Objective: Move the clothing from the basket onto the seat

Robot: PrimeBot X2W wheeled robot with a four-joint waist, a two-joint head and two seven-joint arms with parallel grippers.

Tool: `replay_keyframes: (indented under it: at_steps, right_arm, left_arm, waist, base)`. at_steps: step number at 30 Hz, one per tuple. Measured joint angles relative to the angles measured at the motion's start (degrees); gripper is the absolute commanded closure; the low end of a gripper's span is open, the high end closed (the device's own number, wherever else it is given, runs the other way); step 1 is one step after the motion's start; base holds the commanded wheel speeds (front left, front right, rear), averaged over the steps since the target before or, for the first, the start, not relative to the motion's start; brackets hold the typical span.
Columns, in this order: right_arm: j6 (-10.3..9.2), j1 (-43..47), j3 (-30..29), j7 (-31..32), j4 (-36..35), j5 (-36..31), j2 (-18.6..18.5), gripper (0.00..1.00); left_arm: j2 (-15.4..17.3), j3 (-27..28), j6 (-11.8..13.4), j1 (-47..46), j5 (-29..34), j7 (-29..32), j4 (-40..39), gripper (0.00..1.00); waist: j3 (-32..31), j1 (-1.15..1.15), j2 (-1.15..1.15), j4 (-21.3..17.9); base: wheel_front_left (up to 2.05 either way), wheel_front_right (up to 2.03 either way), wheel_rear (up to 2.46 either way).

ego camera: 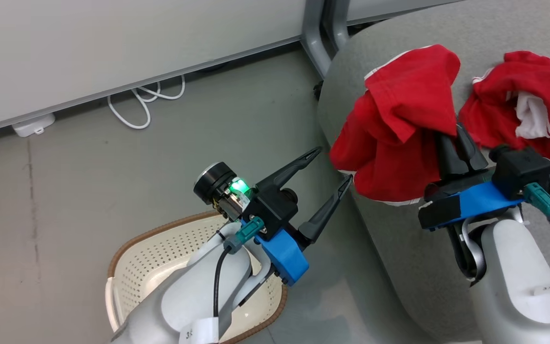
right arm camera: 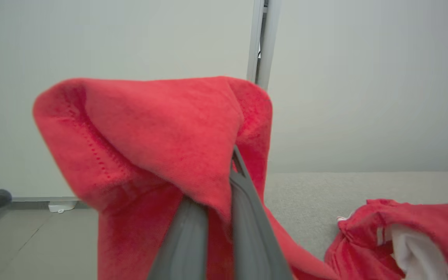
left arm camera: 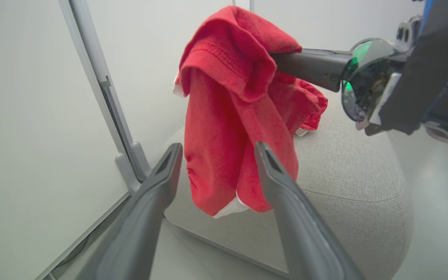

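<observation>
**Red garment pinched in right gripper over grey seat, left gripper open beside it**

The right gripper (ego camera: 454,143) has its two long dark fingers closed together on the first garment (ego camera: 399,119), which is bright red soft fabric with white trim. The cloth drapes over the fingertips like a hood (the right wrist view shows this best) and hangs down in long folds. It hangs at the rounded left edge of the seat (ego camera: 389,239), a large grey fabric-upholstered cushion. I cannot tell whether its lowest folds touch the cushion.

The second garment (ego camera: 518,110) is also bright red, with white lining showing. It lies crumpled on top of the seat, just right of the right gripper and apart from the first garment.

The left gripper (ego camera: 335,163) has its jaws spread wide and holds nothing. It sits beside the seat's edge with its fingers pointing at the hanging cloth. In the head view one fingertip is very near the lower fold, and in the left wrist view the red folds hang between the two fingers, beyond their tips.

The basket (ego camera: 160,229), cream-white perforated plastic with a brown woven-look rim, stands on the grey floor (ego camera: 89,167). It is at lower left, partly under the pale left forearm and well apart from both garments.

A white cable (ego camera: 146,105) loops on the floor by the pale wall panel.
</observation>
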Motion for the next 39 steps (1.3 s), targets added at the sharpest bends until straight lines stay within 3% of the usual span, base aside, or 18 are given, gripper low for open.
replay_keyframes:
  at_steps: [16,32,39]
  right_arm:
    - [0.00,5.50,-7.51,-0.01,-4.08,-0.34,0.34,1.00]
    - [0.00,5.19,-8.60,0.00,-5.94,-0.58,1.07,1.00]
    - [0.00,-5.63,-11.63,-0.01,-9.76,-0.85,-0.63,1.00]
  left_arm:
    - [0.45,-4.41,-0.12,0.74,-0.10,0.00,1.04,0.00]
    - [1.01,-4.83,-0.23,-0.69,-0.48,0.01,0.98,0.00]
    - [2.45,-4.58,0.40,-4.17,0.54,1.00,-1.03,0.00]
  waist:
    - [2.67,0.00,0.00,-8.34]
    - [4.48,0.00,0.00,-9.07]
    - [9.21,0.00,0.00,-8.71]
  base:
    - [0.00,0.00,0.00]
    - [0.00,0.00,0.00]
    - [0.00,0.00,0.00]
